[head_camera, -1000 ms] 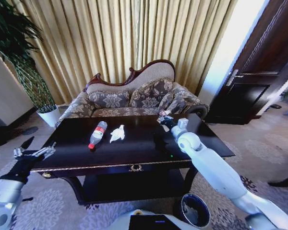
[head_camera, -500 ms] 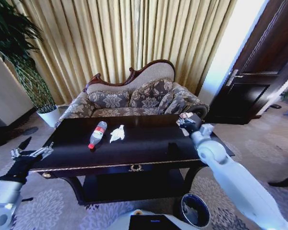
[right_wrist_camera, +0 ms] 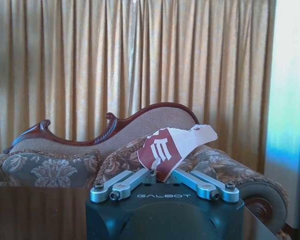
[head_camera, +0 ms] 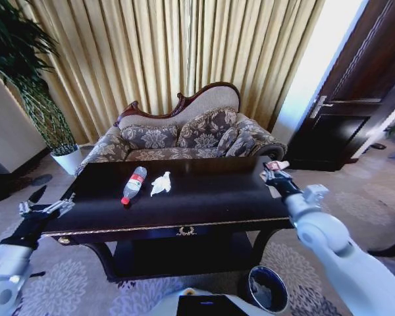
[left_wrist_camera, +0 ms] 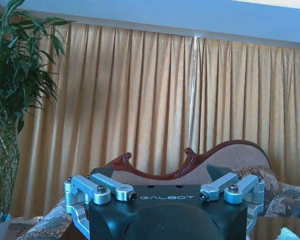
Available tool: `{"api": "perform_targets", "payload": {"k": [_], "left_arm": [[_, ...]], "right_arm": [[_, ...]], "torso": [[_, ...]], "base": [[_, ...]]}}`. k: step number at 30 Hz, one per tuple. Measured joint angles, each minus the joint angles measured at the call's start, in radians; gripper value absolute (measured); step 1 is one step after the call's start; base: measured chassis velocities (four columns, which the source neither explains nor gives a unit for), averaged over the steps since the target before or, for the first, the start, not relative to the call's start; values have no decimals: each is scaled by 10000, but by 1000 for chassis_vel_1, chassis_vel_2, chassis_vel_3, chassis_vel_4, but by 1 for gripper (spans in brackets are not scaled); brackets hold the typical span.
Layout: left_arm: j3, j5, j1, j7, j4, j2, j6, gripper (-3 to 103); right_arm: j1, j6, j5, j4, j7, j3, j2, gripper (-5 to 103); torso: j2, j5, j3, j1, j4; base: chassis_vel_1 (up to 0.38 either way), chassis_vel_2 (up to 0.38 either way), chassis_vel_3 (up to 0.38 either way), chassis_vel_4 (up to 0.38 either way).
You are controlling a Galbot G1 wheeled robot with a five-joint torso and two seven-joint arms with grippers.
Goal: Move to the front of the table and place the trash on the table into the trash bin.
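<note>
Small dark round trash bin (head_camera: 268,288) on the floor below the large dark glossy wooden table's (head_camera: 204,197) front right corner. Left gripper (head_camera: 47,209) off its left end, released. Right gripper (head_camera: 274,170) above its right edge, clenched on a beige-pink wrapper packet (head_camera: 277,165); right wrist view shows its red-and-white print (right_wrist_camera: 171,146). Clear red-capped plastic bottle (head_camera: 134,184) and crumpled white tissue (head_camera: 160,183) lie left of centre.

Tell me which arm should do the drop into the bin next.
Right, probably. The right gripper already pinches the wrapper and the bin sits below on that side; the left gripper hangs open off the table's left end.
</note>
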Motion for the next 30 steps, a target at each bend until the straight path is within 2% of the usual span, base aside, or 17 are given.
{"api": "perform_targets", "payload": {"k": [4, 7, 14, 30], "left_arm": [[-44, -237, 6, 5, 84, 169, -116, 100], [-44, -301, -121, 3, 209, 262, -406, 100], [-77, -400, -31, 4, -13, 249, -422, 100], [-157, -401, 190, -20, -311, 251, -402, 100]], "right_arm": [[-371, 13, 49, 411, 156, 147, 288, 2], [-687, 28, 168, 716, 260, 182, 637, 2], [-988, 58, 207, 970, 258, 360, 858, 2], [-759, 243, -105, 1034, 229, -237, 1237, 2]], "torso": [[0, -1, 1, 0, 2], [0, 0, 0, 0, 2], [0, 0, 1, 0, 1], [-1, 0, 2, 2, 1]], "base": [[0, 0, 0, 0], [0, 0, 0, 0], [0, 0, 0, 0], [14, -12, -12, 11]]}}
